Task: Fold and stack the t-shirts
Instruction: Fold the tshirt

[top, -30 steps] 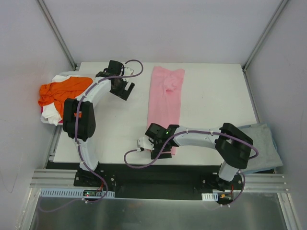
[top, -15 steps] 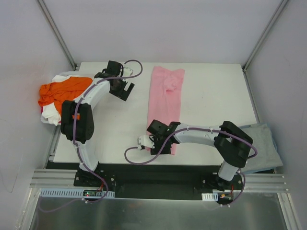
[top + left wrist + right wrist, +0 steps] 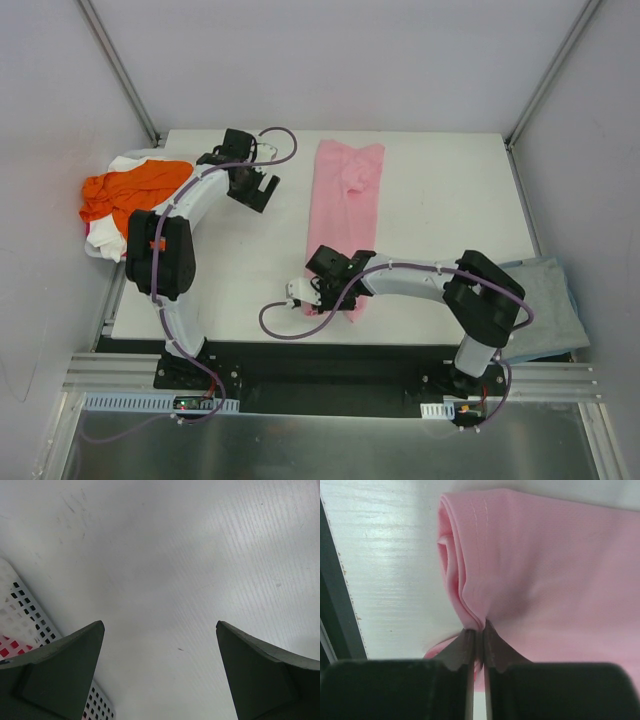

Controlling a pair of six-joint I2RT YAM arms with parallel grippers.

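Observation:
A light pink t-shirt (image 3: 343, 215) lies folded into a long strip down the middle of the white table (image 3: 440, 230). My right gripper (image 3: 332, 296) is shut on its near end, and the right wrist view shows the jaws pinching a fold of the pink t-shirt (image 3: 540, 580). My left gripper (image 3: 252, 187) hovers open over bare table at the back left; its fingers (image 3: 60, 670) stand wide apart with nothing between them. An orange t-shirt (image 3: 130, 190) lies crumpled on a white one (image 3: 108, 238) at the left. A grey-blue t-shirt (image 3: 552, 305) lies at the right edge.
A white perforated basket (image 3: 20, 620) under the orange and white shirts sits off the table's left edge. Grey walls with metal posts (image 3: 120, 70) enclose the back and sides. A black rail (image 3: 330, 375) with both arm bases runs along the near edge.
My right gripper has closed from open onto the near end of the pink t-shirt, shifting slightly away from the table's front edge. The left arm has barely moved.

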